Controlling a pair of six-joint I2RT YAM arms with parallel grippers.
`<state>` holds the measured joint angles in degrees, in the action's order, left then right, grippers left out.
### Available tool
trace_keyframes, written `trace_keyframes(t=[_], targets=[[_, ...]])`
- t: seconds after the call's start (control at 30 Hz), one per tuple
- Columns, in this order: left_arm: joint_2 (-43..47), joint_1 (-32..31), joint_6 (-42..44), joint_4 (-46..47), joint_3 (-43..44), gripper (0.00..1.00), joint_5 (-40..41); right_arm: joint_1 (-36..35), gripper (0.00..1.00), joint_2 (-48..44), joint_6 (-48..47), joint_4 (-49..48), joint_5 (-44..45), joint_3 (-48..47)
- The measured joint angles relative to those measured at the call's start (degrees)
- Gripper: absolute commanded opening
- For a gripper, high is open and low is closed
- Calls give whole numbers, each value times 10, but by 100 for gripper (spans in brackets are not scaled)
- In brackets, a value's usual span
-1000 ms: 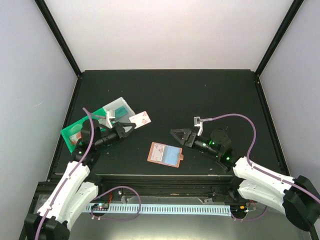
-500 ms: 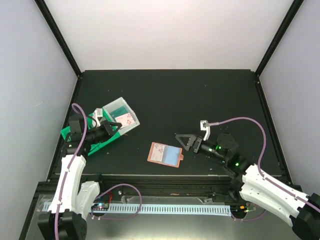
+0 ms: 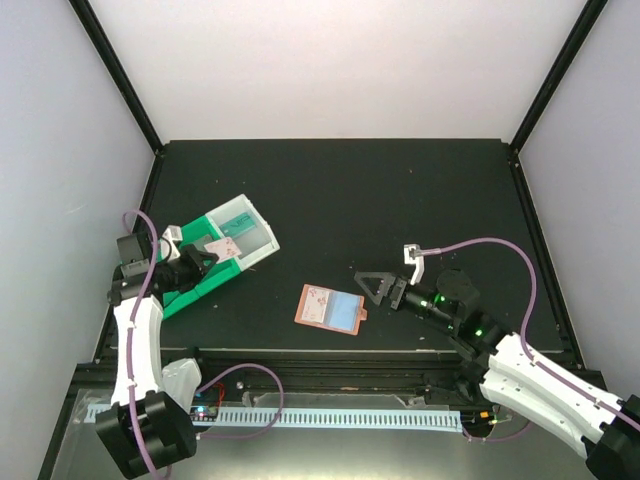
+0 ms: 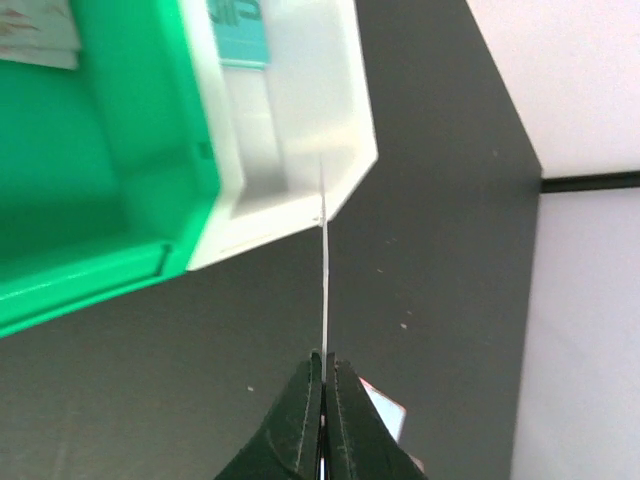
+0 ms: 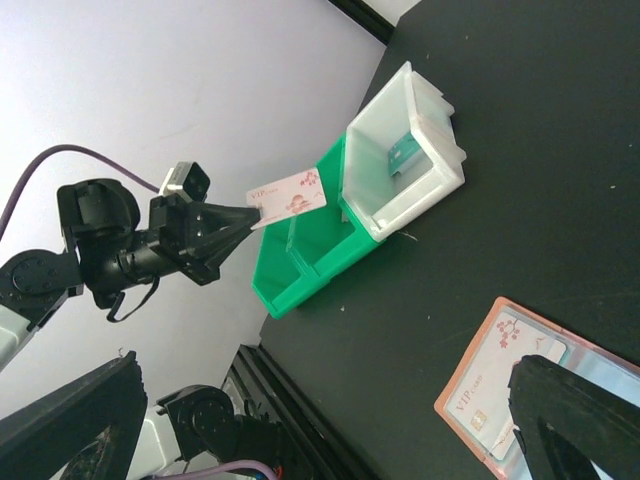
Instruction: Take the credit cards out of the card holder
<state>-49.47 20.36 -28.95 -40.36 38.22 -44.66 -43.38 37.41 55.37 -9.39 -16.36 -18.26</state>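
The card holder lies open on the black table, with a pale card in its left half and a grey-blue card in its right half. My left gripper is shut on a pale credit card and holds it above the green-and-white tray. In the left wrist view the held card shows edge-on between the shut fingers. My right gripper is open and empty just right of the card holder. The holder shows in the right wrist view.
A teal card lies in the tray's white compartment, and another pale card lies in a green compartment. The tray sits at the table's left edge by the black frame post.
My left arm has swung left and back, carrying the pale card from beside the tray to above it. My right gripper has drawn back a little to the right, away from the card holder.
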Motion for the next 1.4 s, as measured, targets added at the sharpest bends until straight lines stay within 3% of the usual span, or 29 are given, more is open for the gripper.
trace_keyframes(t=[0.23,0.73,1.4], targets=[[7,12,24,-24,3,2,71,0,100,-19,0,11,9,0],[-74,26,63,-46,84,3,179,0,100,-19,-12,27,15,0],[-250,26,80,5,126,1,190,3,100,5,-56,83,37,-71]])
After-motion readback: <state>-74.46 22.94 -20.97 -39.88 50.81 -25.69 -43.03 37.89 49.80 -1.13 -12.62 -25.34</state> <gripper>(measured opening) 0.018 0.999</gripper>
